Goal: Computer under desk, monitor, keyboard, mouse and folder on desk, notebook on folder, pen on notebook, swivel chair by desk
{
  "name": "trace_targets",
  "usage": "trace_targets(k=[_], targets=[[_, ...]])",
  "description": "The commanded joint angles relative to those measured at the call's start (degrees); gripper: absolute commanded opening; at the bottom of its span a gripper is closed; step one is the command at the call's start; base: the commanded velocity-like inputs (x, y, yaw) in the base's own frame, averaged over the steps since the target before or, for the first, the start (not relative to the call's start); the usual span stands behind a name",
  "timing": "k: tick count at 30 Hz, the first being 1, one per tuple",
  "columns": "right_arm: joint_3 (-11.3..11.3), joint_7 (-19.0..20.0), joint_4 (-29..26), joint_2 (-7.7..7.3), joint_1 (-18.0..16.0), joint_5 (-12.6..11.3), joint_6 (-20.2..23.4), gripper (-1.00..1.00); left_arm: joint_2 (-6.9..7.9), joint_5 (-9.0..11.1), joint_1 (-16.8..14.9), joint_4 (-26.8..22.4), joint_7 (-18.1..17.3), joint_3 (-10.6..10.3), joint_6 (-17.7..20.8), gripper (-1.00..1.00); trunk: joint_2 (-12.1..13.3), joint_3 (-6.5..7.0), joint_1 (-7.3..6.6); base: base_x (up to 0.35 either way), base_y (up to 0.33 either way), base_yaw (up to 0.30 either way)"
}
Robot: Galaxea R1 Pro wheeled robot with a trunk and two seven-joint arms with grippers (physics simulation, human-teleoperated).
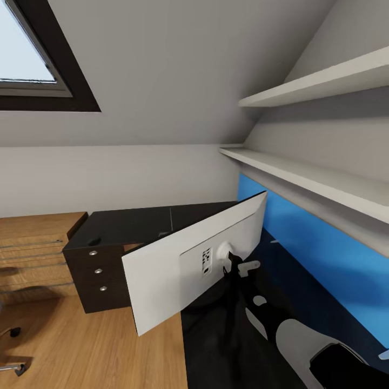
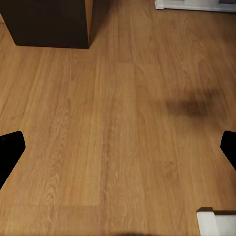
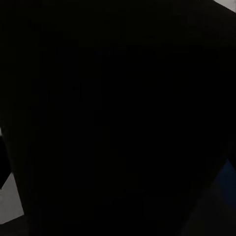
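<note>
The monitor [image 1: 178,270] shows its white back and stands slanted over the black desk [image 1: 135,224]. Its near corner overhangs the wood floor. My right gripper [image 1: 236,268] reaches in from the lower right and is open around the monitor's thin black stand behind the screen. The right wrist view is almost wholly black. A small dark mouse [image 1: 94,241] lies on the desk's left end above the drawer unit [image 1: 100,275] with round silver knobs. My left gripper [image 2: 118,147] hangs open over bare floor, one black fingertip [image 2: 11,147] at each side of the left wrist view.
A light wooden dresser [image 1: 32,254] stands left of the desk. Part of a chrome chair base [image 1: 13,367] shows at the lower left. Two white shelves [image 1: 324,183] jut from the blue-panelled right wall above the desk. A roof window [image 1: 27,48] is at the upper left.
</note>
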Motion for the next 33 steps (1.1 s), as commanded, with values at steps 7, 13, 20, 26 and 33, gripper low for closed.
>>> trace_targets(k=[7, 13, 20, 26, 33], targets=[[0.5, -0.3, 0.1, -0.04, -0.1, -0.4, -0.2, 1.0, -0.01, 0.1, 0.0, 0.0, 0.0, 0.1, -0.2, 1.0, -0.1, -0.09, 0.01, 0.0, 0.0, 0.0], [0.5, -0.3, 0.1, -0.01, -0.1, -0.5, -0.3, 1.0, -0.01, 0.1, 0.0, 0.0, 0.0, 0.0, -0.2, 1.0, -0.1, -0.09, 0.01, 0.0, 0.0, 0.0], [0.5, -0.4, 0.1, 0.03, -0.1, -0.8, -0.3, -1.0, -0.01, 0.1, 0.0, 0.0, 0.0, 0.0, -0.2, 1.0, -0.1, -0.09, 0.01, 0.0, 0.0, 0.0], [0.5, -0.4, 0.1, 0.04, -0.1, -0.8, -0.3, -1.0, -0.01, 0.1, 0.0, 0.0, 0.0, 0.1, -0.2, 1.0, -0.1, -0.09, 0.01, 0.0, 0.0, 0.0], [0.5, -0.4, 0.1, 0.04, -0.1, -0.8, -0.2, -1.0, -0.01, 0.1, 0.0, 0.0, 0.0, 0.1, -0.2, 1.0, -0.1, -0.09, 0.01, 0.0, 0.0, 0.0]])
